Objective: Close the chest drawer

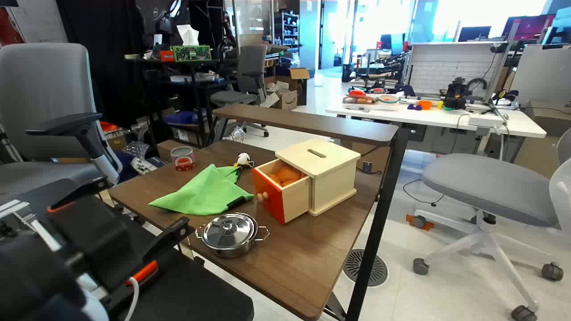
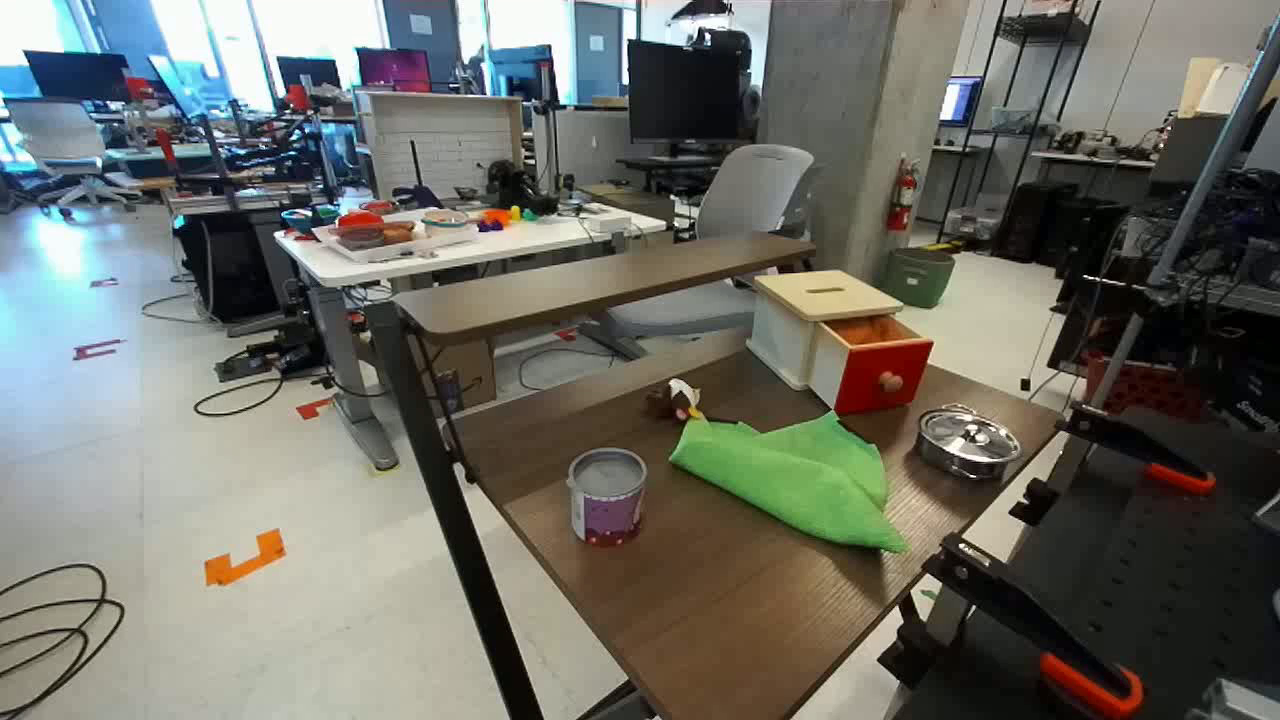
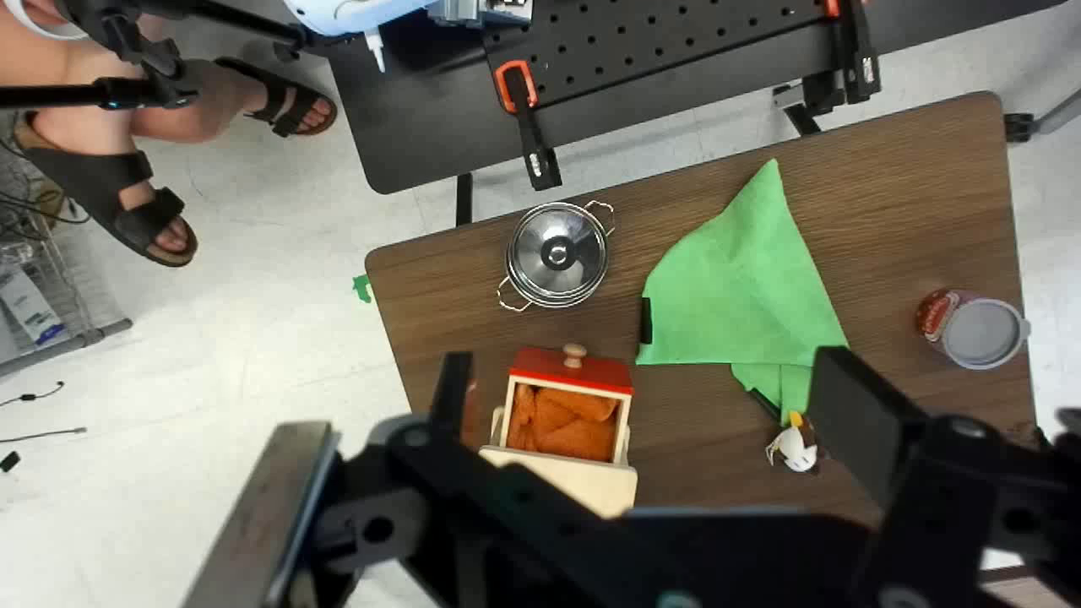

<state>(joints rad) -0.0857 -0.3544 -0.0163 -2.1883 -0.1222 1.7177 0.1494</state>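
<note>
The chest drawer stands partly pulled out, with its orange-red front panel and round wooden knob facing out. It shows in both exterior views (image 1: 273, 201) (image 2: 880, 380) and in the wrist view (image 3: 545, 366). Its pale wood chest (image 1: 333, 187) (image 2: 783, 335) (image 3: 583, 483) has a slotted lid; the gripper hides part of it in the wrist view. Orange soft material (image 3: 574, 429) lies inside the drawer. My gripper (image 3: 646, 363) is open and empty, its fingers wide apart. It appears high above the table, with the drawer between the fingers in the picture, nearer the left one. It is not visible in the exterior views.
A lidded metal pot (image 1: 229, 235) (image 3: 557, 253) stands in front of the drawer. A green cloth (image 2: 790, 480) (image 3: 743, 287) lies beside it. A small bird toy (image 3: 794, 447) and a can (image 2: 607, 497) are farther along the table. A raised shelf (image 1: 303, 122) runs along the table's back edge.
</note>
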